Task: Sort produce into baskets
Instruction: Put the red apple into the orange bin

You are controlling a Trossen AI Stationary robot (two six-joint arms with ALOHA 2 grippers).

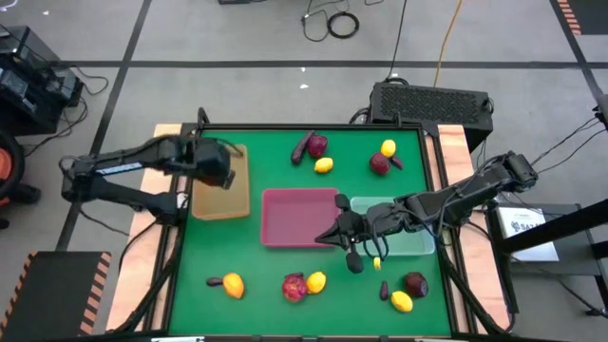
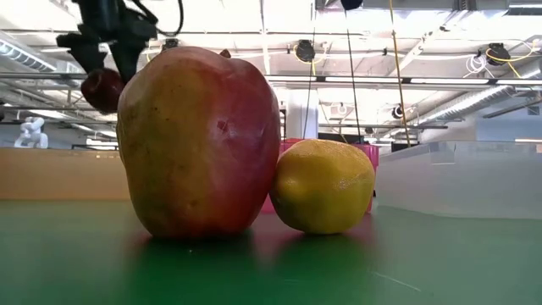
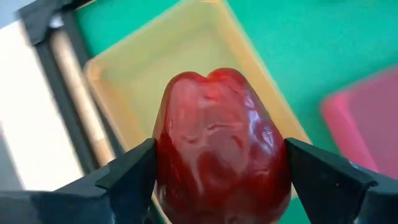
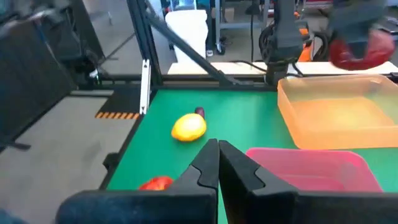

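Left gripper [image 3: 217, 180] jaws clamped on a dark-red apple-like fruit [image 3: 219, 143], one dark finger pressed to each flank at its widest part, fruit held clear above the tan tray [image 3: 134, 81] nr the counter's left edge, toward the far-left corner. Skin looks glossy and smooth w/ bright highlights, so prob. slippery; shape holds firm between the fingers w/ no visible denting, so likely stiff and light enough for a side pinch. Best hold, by this look, is across the broad middle as now, not the tapering end, where it could squirt out. In the high view the left gripper [image 1: 214, 163] hangs over the tan tray [image 1: 233, 204], pink-red tray [image 1: 285, 223] just beside it at counter centre, clear pale-green tray [image 1: 413, 242] toward the right edge. Right gripper [image 4: 217, 162] jaws together, holding nothing, hovering high over the pink-red tray's near-right corner. Rest of the produce loose on the green counter [image 1: 266, 161]: purple eggplant-like piece [image 1: 300, 148], red fruit and lemon-like ovals along the far edge; a lemon [image 1: 234, 285] and more red and yellow pieces along the near edge. Lemons look firm and rounder, likely to roll if nudged; eggplant pieces are long, so probably best taken across the narrow width.
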